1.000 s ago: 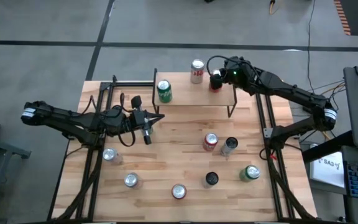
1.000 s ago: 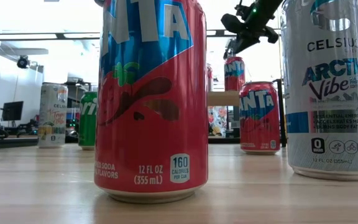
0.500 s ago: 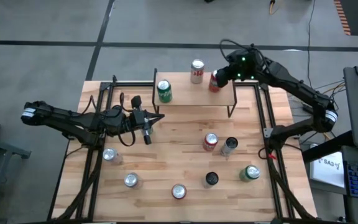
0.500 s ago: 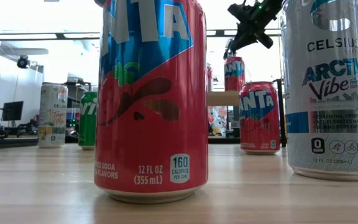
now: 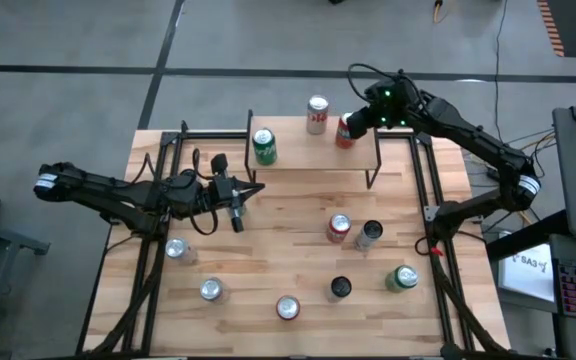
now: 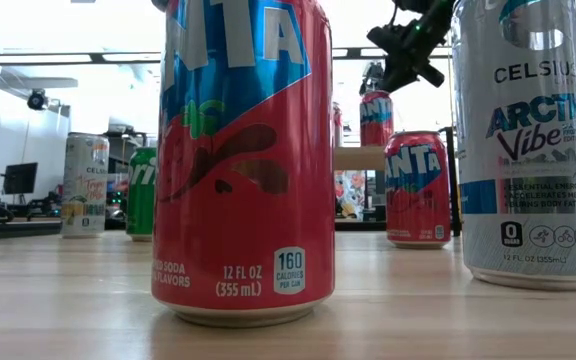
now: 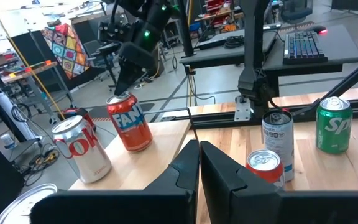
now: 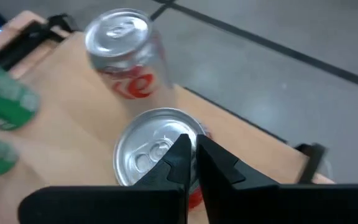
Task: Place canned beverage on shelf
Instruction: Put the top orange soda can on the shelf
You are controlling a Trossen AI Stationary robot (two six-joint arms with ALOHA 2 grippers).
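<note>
The shelf (image 5: 308,156) stands at the table's far middle. On its top board stand a green can (image 5: 264,146), a silver-and-red can (image 5: 317,114) and a red canned beverage (image 5: 344,133), all upright. My right gripper (image 5: 357,121) is shut. It slants down from the far right, with its tips right at the red can's top (image 8: 157,152). My left gripper (image 5: 236,220) is shut and holds nothing. It hovers level over the table's left middle, in front of the shelf. My right gripper's shut fingertips (image 7: 119,88) stand right at the top rim of the red can (image 7: 129,121), coming slanting down from the far right. I cannot tell whether they touch it. The can stands upright on the shelf's top board.
Several more cans stand on the tabletop nearer the front: a red one (image 5: 339,228), a slim silver one (image 5: 369,234), a green one (image 5: 401,278), a dark-topped one (image 5: 340,288) and silver ones (image 5: 287,307). Black frame rails (image 5: 148,250) run along both table sides.
My right gripper has moved slightly down, at the top of the red can, turning as it went and staying shut. In the high view the can is partly covered. It stands where it was on the shelf.
</note>
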